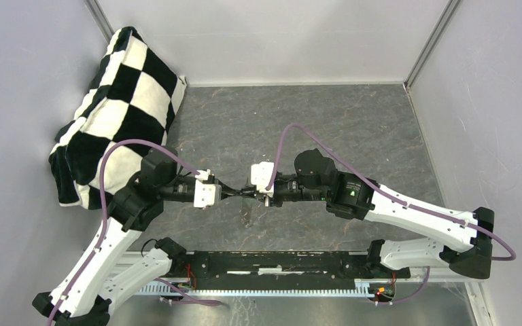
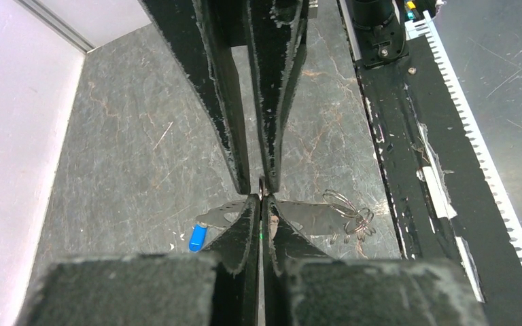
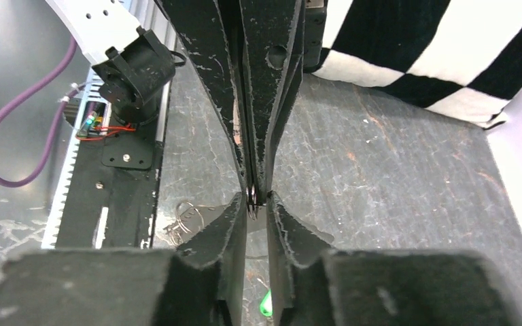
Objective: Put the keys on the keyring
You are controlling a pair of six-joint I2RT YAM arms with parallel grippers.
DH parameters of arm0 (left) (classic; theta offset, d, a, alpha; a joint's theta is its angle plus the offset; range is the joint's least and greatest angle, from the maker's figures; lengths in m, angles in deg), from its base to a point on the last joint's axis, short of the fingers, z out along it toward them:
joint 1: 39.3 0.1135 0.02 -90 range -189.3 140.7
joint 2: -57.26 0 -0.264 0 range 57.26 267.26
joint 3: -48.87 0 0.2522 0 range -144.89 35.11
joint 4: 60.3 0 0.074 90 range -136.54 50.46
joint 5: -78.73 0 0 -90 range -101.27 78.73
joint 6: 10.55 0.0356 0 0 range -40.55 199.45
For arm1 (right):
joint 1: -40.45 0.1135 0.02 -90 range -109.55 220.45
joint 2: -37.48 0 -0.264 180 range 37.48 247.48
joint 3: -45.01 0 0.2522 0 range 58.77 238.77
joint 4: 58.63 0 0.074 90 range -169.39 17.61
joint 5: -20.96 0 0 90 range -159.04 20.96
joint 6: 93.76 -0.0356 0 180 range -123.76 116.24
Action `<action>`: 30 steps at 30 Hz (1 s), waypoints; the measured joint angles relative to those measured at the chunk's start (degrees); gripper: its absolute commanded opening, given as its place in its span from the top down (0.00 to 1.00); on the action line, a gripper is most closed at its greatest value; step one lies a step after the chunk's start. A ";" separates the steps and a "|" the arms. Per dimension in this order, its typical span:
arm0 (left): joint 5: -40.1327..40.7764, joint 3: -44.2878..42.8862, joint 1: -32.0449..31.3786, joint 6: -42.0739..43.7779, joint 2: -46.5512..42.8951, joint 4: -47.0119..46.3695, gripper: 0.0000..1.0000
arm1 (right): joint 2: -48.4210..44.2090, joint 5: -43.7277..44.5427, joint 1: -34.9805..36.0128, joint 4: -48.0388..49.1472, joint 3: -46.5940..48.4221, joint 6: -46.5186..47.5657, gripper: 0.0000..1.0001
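The left fingers (image 2: 245, 224) are clamped shut on a strand of the keyring (image 2: 349, 214), probably presenting it. The right fingers (image 3: 234, 224) meet them, slightly parted, grip unconfirmed. The blue key (image 2: 198, 238) and green key (image 3: 266, 303) lie on the table (image 2: 129, 136) near the left fingers, unthreaded.

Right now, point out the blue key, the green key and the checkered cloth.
blue key (image 2: 198, 238), left wrist view, on its blue plastic head.
green key (image 3: 266, 303), right wrist view, on its green head.
checkered cloth (image 1: 119, 109), top view, near its middle.
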 measured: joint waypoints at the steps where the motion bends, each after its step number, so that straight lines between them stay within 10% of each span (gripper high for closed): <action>1: 0.00 0.00 0.00 -0.02 0.00 0.00 0.98 | 0.00 -0.04 0.00 0.07 0.00 0.02 0.90; 6: 0.17 -0.02 0.00 -0.04 -0.11 0.22 0.98 | 0.00 0.09 0.11 -0.15 0.00 -0.24 0.99; 11: -0.13 -0.13 0.00 -1.07 -0.11 0.15 0.67 | -0.42 1.27 0.28 0.26 -0.15 -0.24 0.99; 30: -1.75 1.66 0.00 -17.38 -2.43 -6.80 0.67 | -7.08 -1.07 0.26 14.29 -8.68 -4.66 0.99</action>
